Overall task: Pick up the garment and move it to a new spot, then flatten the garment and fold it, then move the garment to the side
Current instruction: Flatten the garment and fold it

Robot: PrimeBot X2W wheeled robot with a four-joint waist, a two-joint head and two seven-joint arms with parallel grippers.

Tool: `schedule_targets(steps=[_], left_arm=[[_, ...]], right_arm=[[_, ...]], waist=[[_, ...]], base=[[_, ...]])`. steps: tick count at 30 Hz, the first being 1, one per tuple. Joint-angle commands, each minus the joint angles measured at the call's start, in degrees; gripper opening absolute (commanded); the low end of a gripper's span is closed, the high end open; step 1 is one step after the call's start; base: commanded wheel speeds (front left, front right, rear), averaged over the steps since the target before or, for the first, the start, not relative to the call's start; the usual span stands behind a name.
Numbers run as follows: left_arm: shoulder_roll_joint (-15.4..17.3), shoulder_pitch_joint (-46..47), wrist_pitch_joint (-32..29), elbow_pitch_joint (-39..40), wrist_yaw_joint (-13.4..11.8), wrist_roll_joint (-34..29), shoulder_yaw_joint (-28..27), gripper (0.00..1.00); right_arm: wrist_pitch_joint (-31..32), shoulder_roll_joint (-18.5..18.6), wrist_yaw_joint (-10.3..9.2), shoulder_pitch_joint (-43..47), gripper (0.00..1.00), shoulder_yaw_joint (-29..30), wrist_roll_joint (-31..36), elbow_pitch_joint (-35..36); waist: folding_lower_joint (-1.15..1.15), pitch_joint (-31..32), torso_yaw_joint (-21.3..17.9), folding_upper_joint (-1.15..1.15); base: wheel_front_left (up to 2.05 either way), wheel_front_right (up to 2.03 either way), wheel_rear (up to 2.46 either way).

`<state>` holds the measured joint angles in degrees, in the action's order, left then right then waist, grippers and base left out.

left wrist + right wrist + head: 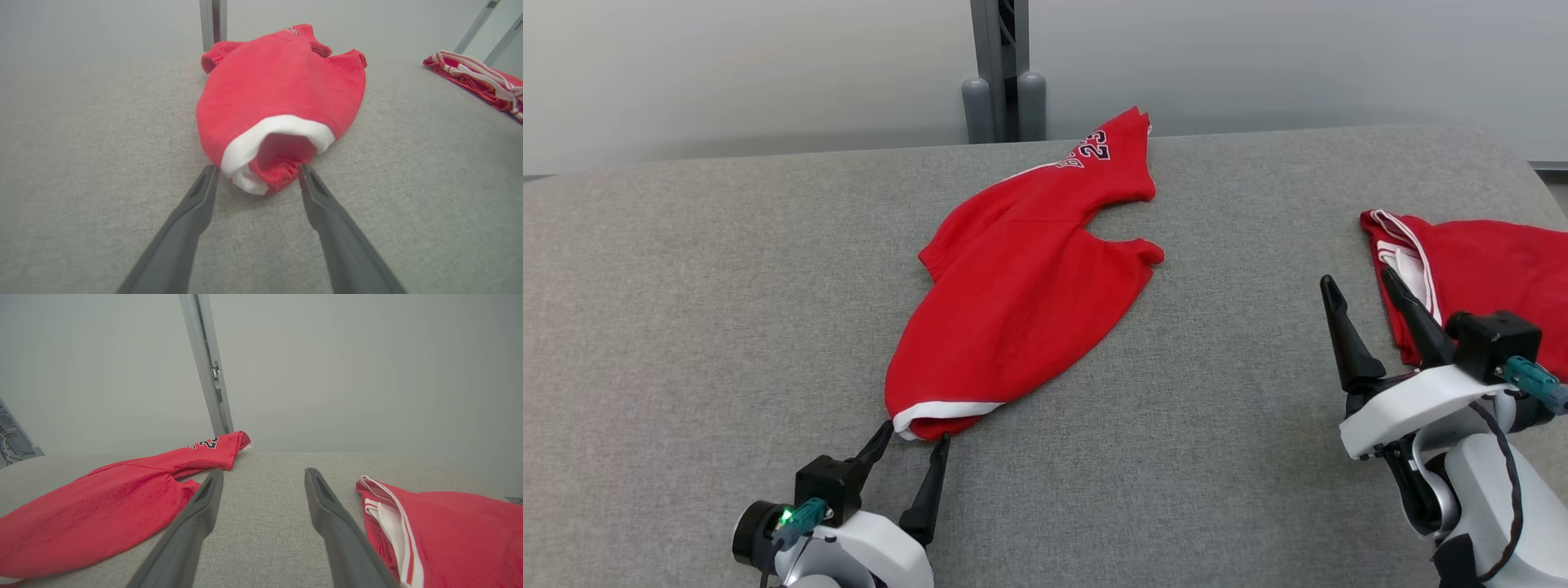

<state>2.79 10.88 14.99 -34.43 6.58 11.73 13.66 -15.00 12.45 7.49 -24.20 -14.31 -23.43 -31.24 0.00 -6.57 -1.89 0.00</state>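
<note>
A grey fabric-covered table (727,269) stretches beneath a plain pale wall (727,73), lit softly and evenly; a grey metal post (999,49) rises behind its far edge.

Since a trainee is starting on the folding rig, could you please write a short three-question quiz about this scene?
1. True or false: the left hand is shut on the red garment.
2. Where does the second red garment lie? A: beside the left hand. B: beside the right hand. C: on top of the red garment.
3. Fill the gap: the end of the red garment between the left hand's fingers has a ____ band.

Key: 1 false, the hand is open with a finger on either side of that end. 2 B. 3 white.
</note>
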Motion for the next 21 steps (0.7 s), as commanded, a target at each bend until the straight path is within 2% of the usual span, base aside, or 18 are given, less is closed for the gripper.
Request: schedule_targets(steps=[1, 10, 11, 12, 13, 14, 15, 16, 20, 21], left_arm=[[0.2, 1.6, 0.2, -1.0, 0.4, 0.2, 0.5, 1.0], [0.2, 7.3, 0.2, -10.0, -0.6, 0.0, 1.7, 1.0], [0.2, 7.6, 0.2, -10.1, -0.8, 0.2, 1.6, 0.75], [0.3, 8.0, 0.2, -10.0, -1.2, 0.2, 1.4, 0.45], [0.3, 8.3, 0.2, -9.6, -1.4, 0.2, 1.1, 0.33], [0.3, 8.3, 0.2, -9.6, -1.4, 0.2, 1.1, 0.33], [0.2, 8.6, 0.2, -9.2, -1.8, 0.2, 0.7, 0.21], [0.2, 8.8, 0.2, -8.7, -2.1, -0.1, 0.3, 0.0], [0.9, 8.7, 0.2, -5.9, -4.5, -1.6, -2.4, 0.0], [1.6, 8.7, 0.2, -3.0, -6.8, -2.8, -4.4, 0.0]], right_arm=[[-0.3, -0.2, 0.01, -0.3, 1.0, 0.2, 0.7, 0.1], [-0.3, -0.9, 0.01, -1.3, 1.0, -0.3, 1.6, -0.1], [-0.3, -0.9, 0.01, -1.3, 1.0, -0.2, 1.7, -0.1], [-0.3, -1.0, 0.01, -1.3, 1.0, -0.1, 1.7, -0.1], [-0.3, -1.0, 0.01, -1.2, 1.0, 0.0, 1.7, -0.1], [-0.3, -1.0, 0.01, -1.2, 1.0, 0.0, 1.7, -0.1], [-0.3, -1.0, 0.01, -1.2, 1.0, 0.1, 1.8, -0.2], [-0.3, -1.1, 0.01, -1.1, 1.0, 0.1, 1.9, -0.3], [-0.3, -1.4, 0.01, -0.8, 1.0, -0.1, 2.2, -0.6], [-0.3, -1.6, 0.01, -0.8, 1.0, -0.1, 2.3, -0.7]], waist=[[0.0, -0.6, -0.3, 0.0], [0.0, -2.4, -1.6, 0.0], [0.0, -2.5, -1.6, 0.0], [0.0, -2.5, -1.6, 0.0], [0.0, -2.5, -1.5, 0.0], [0.0, -2.5, -1.5, 0.0], [0.0, -2.5, -1.4, 0.0], [0.0, -2.4, -1.3, 0.0], [0.0, -1.8, -0.8, 0.0], [0.0, -1.4, -0.5, 0.0]], base=[[0.0, 0.0, 0.0], [0.0, 0.0, 0.0], [0.0, 0.0, 0.0], [0.0, 0.0, 0.0], [0.0, 0.0, 0.0], [0.0, 0.0, 0.0], [0.0, 0.0, 0.0], [0.0, 0.0, 0.0], [0.0, 0.0, 0.0], [0.0, 0.0, 0.0]])
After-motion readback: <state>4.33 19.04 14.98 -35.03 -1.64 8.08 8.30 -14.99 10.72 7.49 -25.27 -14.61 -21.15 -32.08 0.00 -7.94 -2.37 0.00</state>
